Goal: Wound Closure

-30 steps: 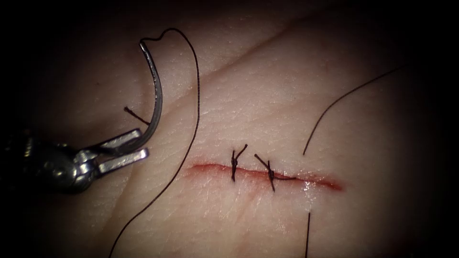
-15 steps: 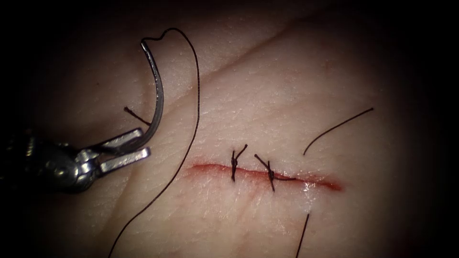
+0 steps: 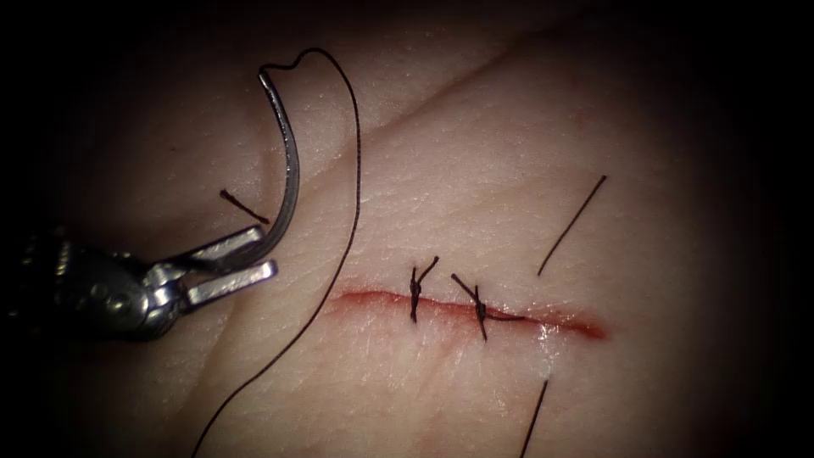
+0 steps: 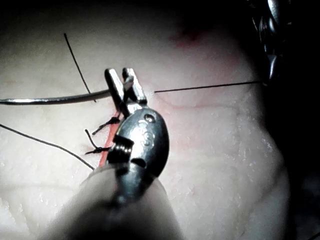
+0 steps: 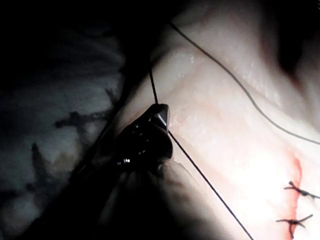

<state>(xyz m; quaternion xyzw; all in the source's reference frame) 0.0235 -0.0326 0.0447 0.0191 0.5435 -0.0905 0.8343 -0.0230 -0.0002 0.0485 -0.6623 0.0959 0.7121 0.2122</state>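
While your left tool (image 3: 259, 254) sits at the left edge of the endoscope view with its jaws clamped on the needle (image 3: 288, 161), it's gripping near the pointed end of the curve, so the rest of the arc stands up toward the upper left of the frame with the thread-bearing end on top. The needle is free of the tissue (image 3: 475, 170), well to the left of the cut (image 3: 475, 312). My guess is that grip keeps the curve off the surface and clear of the two knots (image 3: 415, 293) already tied across the cut. The thread (image 3: 348, 212) loops off the top of the needle and runs down past the left end of the cut to the bottom edge of the frame. Your right tool (image 5: 159, 116) looks closed on a thread strand; in the right wrist view a dark line runs through its tip, so I'd say it's holding it, though it's murky there. In the endoscope view, a strand (image 3: 572, 225) slants above the right part of the cut and another comes out below it, which suggests a pass through the tissue there. A small cut end of thread (image 3: 243, 207) lies just beside the needle. Room-wise, you've got bare tissue above and right of the cut, while the left side is tighter with needle, thread and tool bunched together. A bit of red fluid lines the cut.
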